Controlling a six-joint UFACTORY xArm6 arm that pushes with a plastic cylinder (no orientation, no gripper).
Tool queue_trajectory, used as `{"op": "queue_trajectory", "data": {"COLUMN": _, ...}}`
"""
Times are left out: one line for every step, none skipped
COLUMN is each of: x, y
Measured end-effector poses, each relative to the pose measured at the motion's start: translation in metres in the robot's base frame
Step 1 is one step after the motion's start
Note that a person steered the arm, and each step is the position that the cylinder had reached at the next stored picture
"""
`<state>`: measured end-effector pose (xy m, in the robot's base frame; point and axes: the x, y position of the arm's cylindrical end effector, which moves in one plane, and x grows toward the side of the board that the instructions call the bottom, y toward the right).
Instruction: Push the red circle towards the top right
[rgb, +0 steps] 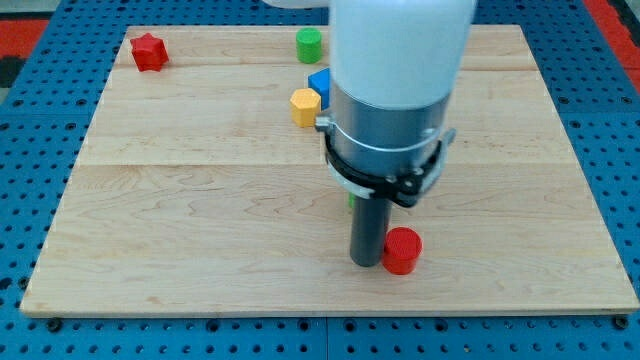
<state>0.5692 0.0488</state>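
Note:
The red circle (403, 250) lies on the wooden board (200, 220), right of centre near the view's bottom. My tip (366, 263) stands on the board just left of the red circle, touching or nearly touching its left side. The arm's wide white and grey body rises above the rod and hides the board's middle behind it.
A red star block (149, 51) sits at the top left corner. A green round block (308, 44), a blue block (319, 81) partly hidden by the arm and a yellow hexagon block (305, 106) cluster at the top centre. A sliver of green (349, 199) shows beside the rod.

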Motion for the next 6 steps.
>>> {"op": "queue_trajectory", "data": {"x": 0.003, "y": 0.050}}
{"op": "queue_trajectory", "data": {"x": -0.012, "y": 0.104}}
{"op": "queue_trajectory", "data": {"x": -0.025, "y": 0.111}}
{"op": "queue_trajectory", "data": {"x": -0.011, "y": 0.129}}
{"op": "queue_trajectory", "data": {"x": 0.017, "y": 0.141}}
{"op": "queue_trajectory", "data": {"x": -0.023, "y": 0.159}}
